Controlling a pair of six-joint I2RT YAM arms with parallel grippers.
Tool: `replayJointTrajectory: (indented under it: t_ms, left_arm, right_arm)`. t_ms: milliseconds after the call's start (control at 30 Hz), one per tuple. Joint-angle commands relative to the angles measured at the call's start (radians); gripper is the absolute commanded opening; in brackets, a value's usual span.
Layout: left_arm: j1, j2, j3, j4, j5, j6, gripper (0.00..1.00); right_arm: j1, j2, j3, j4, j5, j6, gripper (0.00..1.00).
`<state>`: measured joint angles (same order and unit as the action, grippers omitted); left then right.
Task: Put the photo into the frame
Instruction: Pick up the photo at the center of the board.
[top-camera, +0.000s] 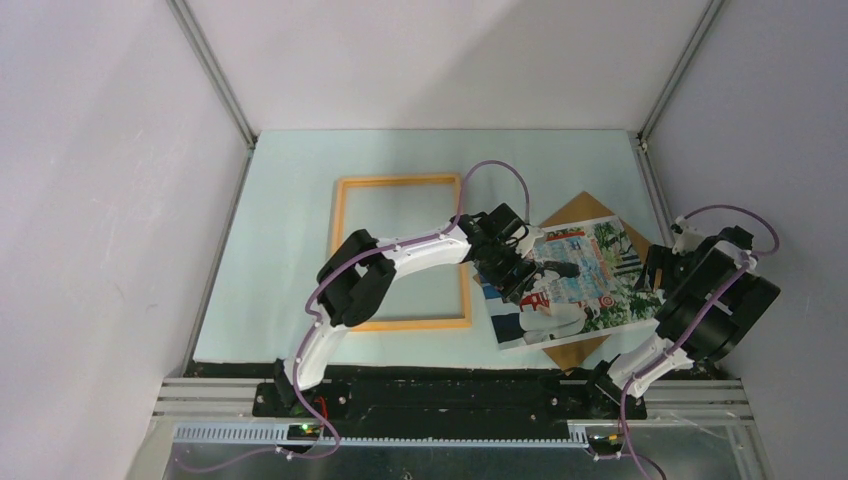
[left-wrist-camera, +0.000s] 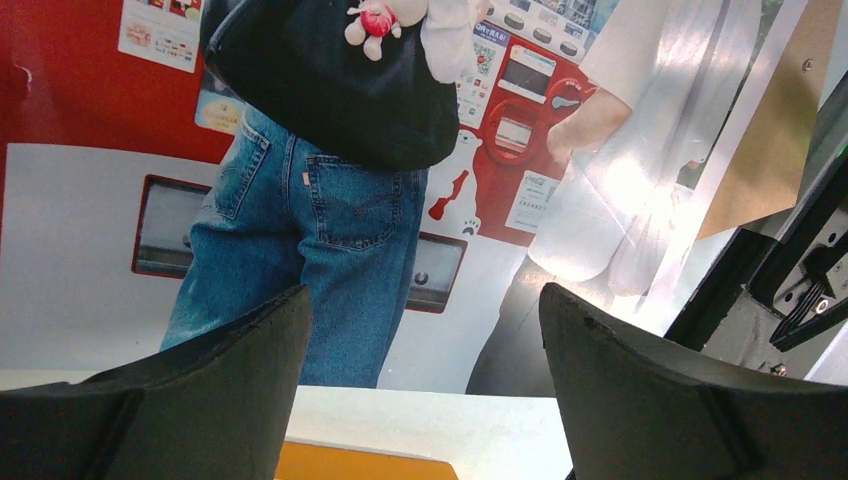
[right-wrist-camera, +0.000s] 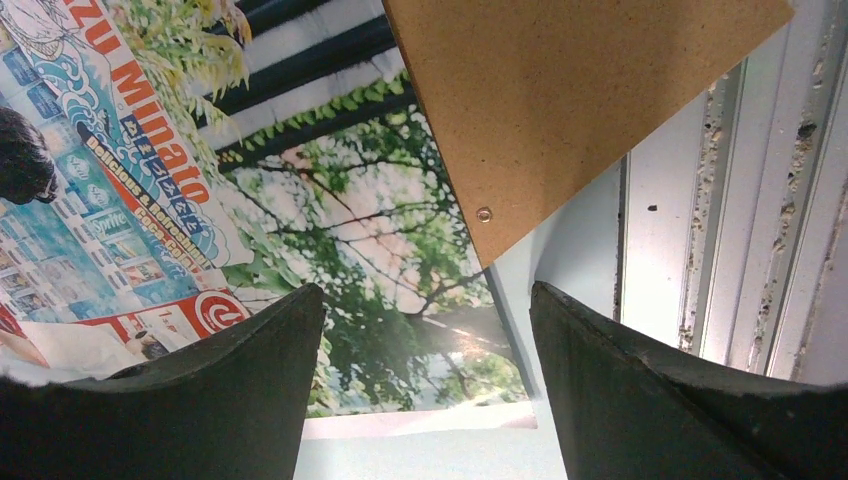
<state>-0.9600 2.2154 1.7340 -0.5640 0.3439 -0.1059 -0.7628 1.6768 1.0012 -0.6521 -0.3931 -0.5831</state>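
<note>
The photo (top-camera: 585, 285) lies tilted on the brown backing board (top-camera: 585, 208), right of the light-orange frame (top-camera: 400, 181). The frame lies flat on the table with my left arm across it. My left gripper (top-camera: 520, 272) is open over the photo's left part. In the left wrist view its fingers (left-wrist-camera: 425, 330) straddle the print (left-wrist-camera: 330, 200) near its white border, with a bit of frame (left-wrist-camera: 360, 465) below. My right gripper (top-camera: 660, 275) is open at the photo's right edge. In the right wrist view it (right-wrist-camera: 425, 340) hovers over the leafy corner of the print (right-wrist-camera: 380, 300).
The backing board (right-wrist-camera: 580, 100) sticks out past the photo at the top, right and bottom. A metal rail (right-wrist-camera: 740, 250) runs along the table's right edge close to my right gripper. White walls enclose the pale table (top-camera: 290, 250).
</note>
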Motion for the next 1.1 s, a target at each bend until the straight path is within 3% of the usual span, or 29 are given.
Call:
replayJointTrajectory:
  t_ms: [0,600,1067]
  left_arm:
    - [-0.008,0.026,-0.028,0.015,0.027,-0.017,0.89]
    - [-0.009,0.032,-0.051,0.033,0.034,-0.023,0.89]
    - [-0.008,0.033,-0.055,0.037,0.025,-0.026,0.89]
  right_arm:
    - [0.008,0.055,-0.013,0.011,-0.012,-0.035,0.80]
    - [0.000,0.130,-0.008,-0.136,-0.167,-0.132,0.74]
    - [-0.098,0.180,0.088,-0.343,-0.307,-0.229,0.55]
